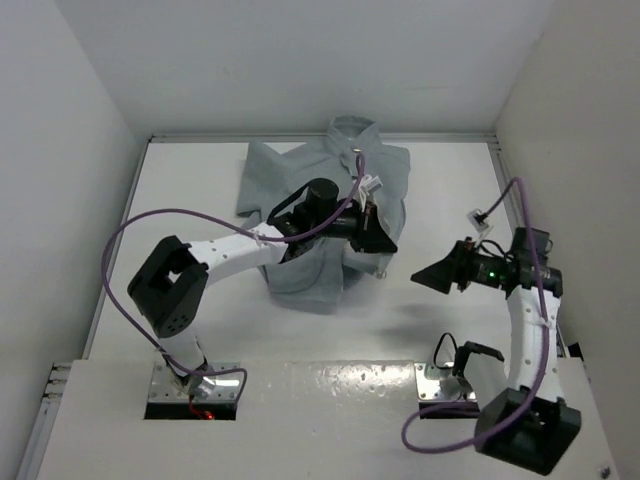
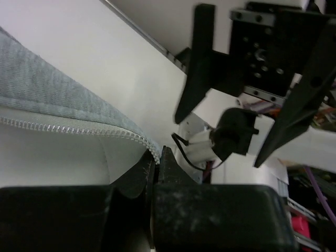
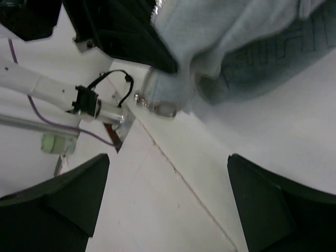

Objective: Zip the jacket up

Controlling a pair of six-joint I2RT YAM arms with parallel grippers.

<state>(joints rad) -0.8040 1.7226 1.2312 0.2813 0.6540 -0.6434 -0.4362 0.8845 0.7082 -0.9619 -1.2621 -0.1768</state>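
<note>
The light grey jacket [image 1: 320, 190] lies crumpled at the back middle of the table. My left gripper [image 1: 378, 240] reaches over it and is shut on the jacket's front edge; in the left wrist view the fingertips [image 2: 156, 153] pinch the end of the white zipper teeth [image 2: 68, 128], with the white lining below. My right gripper [image 1: 425, 273] is open and empty, a little right of the jacket and pointing at it. In the right wrist view its gripper [image 3: 168, 156] faces the lifted jacket hem [image 3: 236, 47], where a small metal piece [image 3: 165, 109] hangs.
The white table [image 1: 450, 200] is boxed in by white walls at the left, back and right. A seam [image 3: 184, 184] crosses the table near the front. The arm bases [image 1: 195, 385] stand at the near edge. Purple cables loop off both arms.
</note>
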